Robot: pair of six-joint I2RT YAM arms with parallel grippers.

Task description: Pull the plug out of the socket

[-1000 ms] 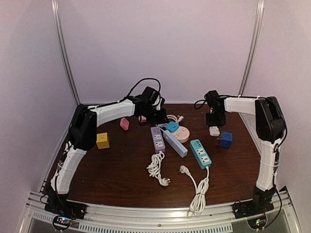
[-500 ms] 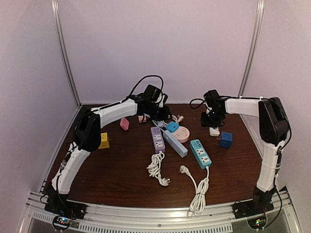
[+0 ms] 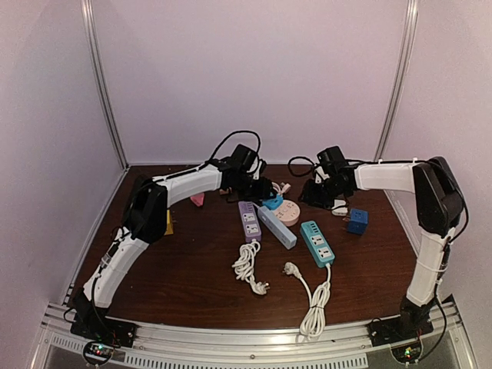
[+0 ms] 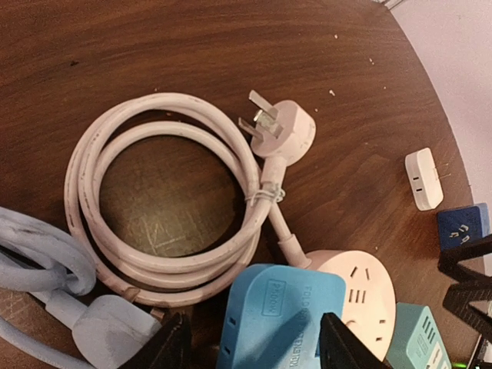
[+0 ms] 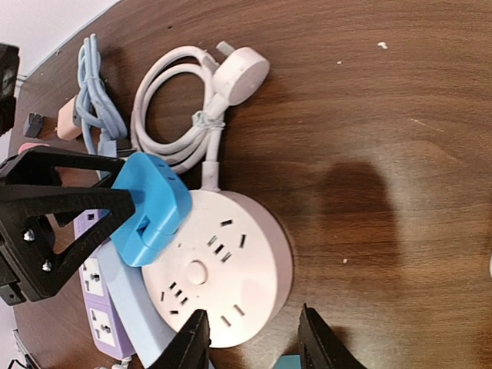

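Observation:
A blue plug [image 3: 272, 201] [image 4: 280, 315] [image 5: 150, 204] sits in the left edge of the round pink socket [image 3: 289, 214] [image 5: 223, 269] [image 4: 361, 292]. My left gripper [image 3: 265, 191] [image 4: 257, 342] is open, one jaw on each side of the plug. In the left wrist view a gap shows on the left side. Its black fingers [image 5: 77, 201] straddle the plug in the right wrist view. My right gripper [image 3: 310, 197] [image 5: 254, 338] is open over the socket's near rim, holding nothing.
The socket's white cable [image 4: 169, 207] lies coiled behind it, ending in a loose plug [image 4: 284, 131]. Purple [image 3: 248, 219], light blue [image 3: 277, 227] and teal [image 3: 317, 242] power strips lie close in front. A white adapter [image 3: 339, 206] and dark blue cube [image 3: 357, 221] sit to the right.
The left gripper moved down onto the blue plug and opened around it. The right gripper swung left from the white adapter to the round socket.

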